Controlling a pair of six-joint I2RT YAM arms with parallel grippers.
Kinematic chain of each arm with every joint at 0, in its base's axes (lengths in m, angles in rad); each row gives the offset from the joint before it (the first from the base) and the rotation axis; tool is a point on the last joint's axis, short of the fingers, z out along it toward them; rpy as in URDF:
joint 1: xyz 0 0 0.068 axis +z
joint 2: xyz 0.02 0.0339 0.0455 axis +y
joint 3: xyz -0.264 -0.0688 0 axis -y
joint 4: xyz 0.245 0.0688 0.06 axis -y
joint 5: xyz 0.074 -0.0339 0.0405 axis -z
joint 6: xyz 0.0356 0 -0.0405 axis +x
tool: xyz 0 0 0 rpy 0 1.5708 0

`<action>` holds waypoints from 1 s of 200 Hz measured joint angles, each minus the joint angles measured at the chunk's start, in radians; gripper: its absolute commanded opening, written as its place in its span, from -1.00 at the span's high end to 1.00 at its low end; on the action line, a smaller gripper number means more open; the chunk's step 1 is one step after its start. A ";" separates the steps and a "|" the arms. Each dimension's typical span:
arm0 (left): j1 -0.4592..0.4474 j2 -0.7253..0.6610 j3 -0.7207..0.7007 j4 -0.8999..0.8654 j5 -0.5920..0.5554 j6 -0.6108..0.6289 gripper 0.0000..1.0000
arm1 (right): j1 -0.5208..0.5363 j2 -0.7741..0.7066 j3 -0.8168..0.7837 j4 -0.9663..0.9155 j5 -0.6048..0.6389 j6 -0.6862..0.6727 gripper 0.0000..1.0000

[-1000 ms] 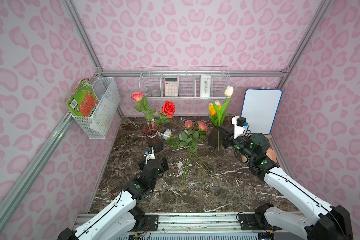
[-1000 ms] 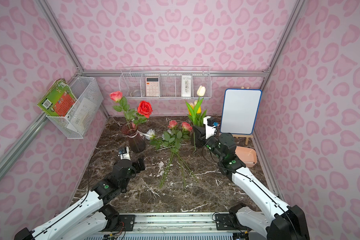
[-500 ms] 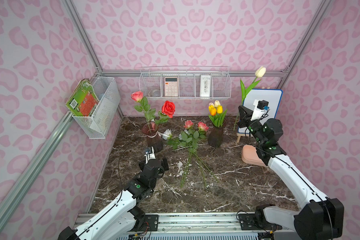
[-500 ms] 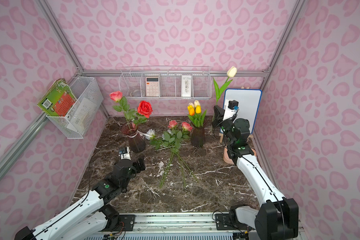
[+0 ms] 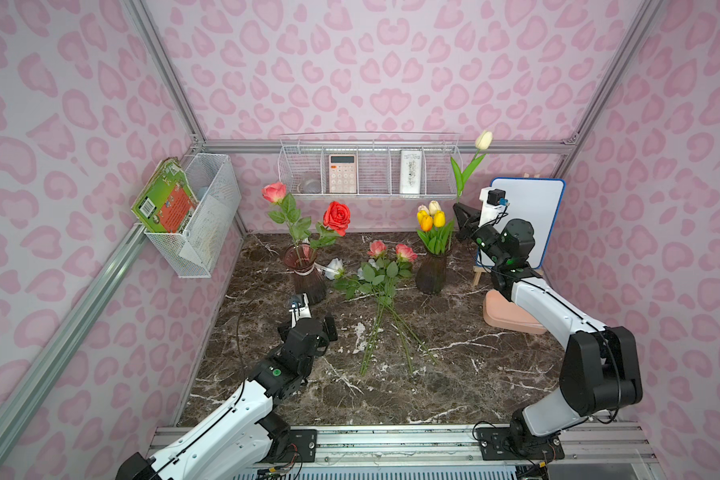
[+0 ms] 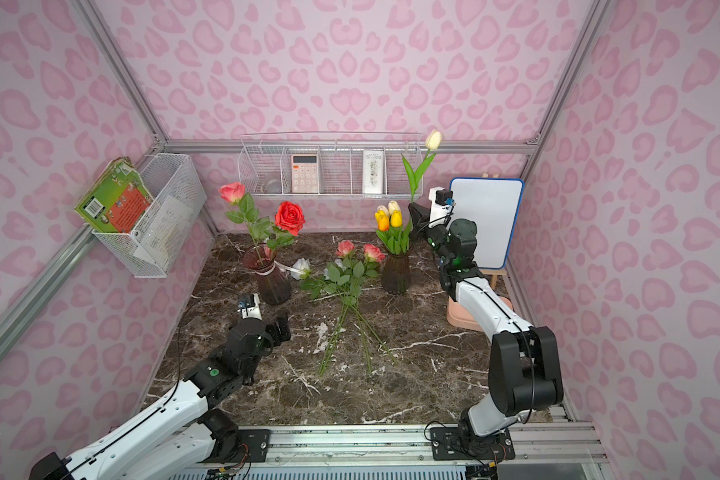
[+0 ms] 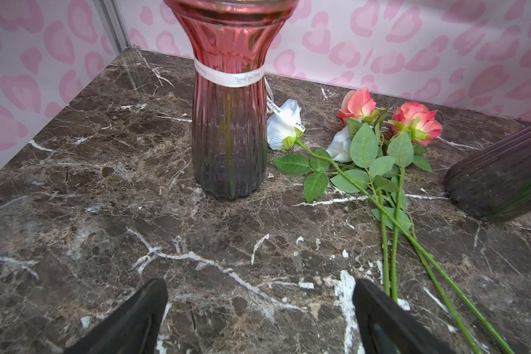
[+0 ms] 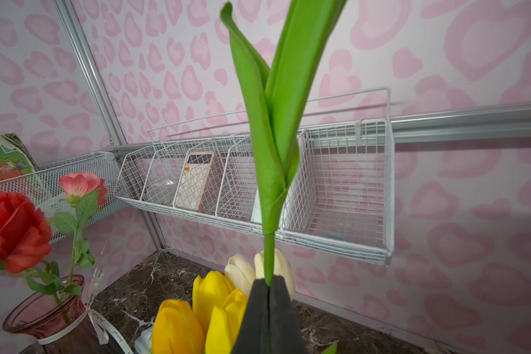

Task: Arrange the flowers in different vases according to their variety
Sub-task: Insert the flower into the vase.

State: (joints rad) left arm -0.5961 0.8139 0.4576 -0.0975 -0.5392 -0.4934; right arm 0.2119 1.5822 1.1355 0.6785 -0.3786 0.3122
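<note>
My right gripper (image 5: 460, 212) (image 8: 269, 283) is shut on the green stem of a cream tulip (image 5: 484, 139) (image 6: 433, 139), held upright just right of and above the plain dark vase (image 5: 432, 274). That vase holds yellow, orange and cream tulips (image 5: 431, 216) (image 8: 212, 294). The vase with a white neck band (image 5: 306, 276) (image 7: 229, 128) holds a pink rose and a red rose (image 5: 336, 217). Several pink and pale roses (image 5: 385, 266) (image 7: 380, 147) lie loose on the marble between the vases. My left gripper (image 5: 313, 316) (image 7: 259, 283) hovers open and empty in front of the banded vase.
A peach tray (image 5: 512, 318) sits under my right arm, with a small whiteboard (image 5: 528, 220) on an easel behind it. A wire shelf (image 5: 371, 170) with a calculator hangs on the back wall. A wire basket (image 5: 200, 216) with a book hangs on the left wall.
My right gripper carried the cream tulip up and to the right from beside the plain vase, then swung back left toward that vase. The left arm has stayed still.
</note>
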 measured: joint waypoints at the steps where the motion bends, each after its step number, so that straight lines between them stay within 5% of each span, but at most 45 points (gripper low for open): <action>1: 0.000 0.000 0.000 0.000 0.000 0.000 -0.97 | 0.001 0.002 -0.003 0.002 -0.002 0.000 1.00; 43: 0.000 0.008 0.000 0.003 0.002 0.000 -0.97 | 0.039 -0.003 -0.124 0.051 -0.023 -0.033 1.00; 85: 0.000 0.038 0.005 0.008 0.010 0.000 -0.97 | 0.080 -0.063 -0.201 0.024 0.013 -0.097 0.38; 200: 0.000 0.129 0.031 0.022 0.057 0.000 -0.97 | 0.083 -0.225 -0.158 -0.424 0.169 -0.129 -0.24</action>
State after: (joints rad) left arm -0.5961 0.9424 0.4885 -0.0753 -0.4820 -0.4934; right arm 0.2951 1.3575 0.9779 0.2546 -0.2092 0.1837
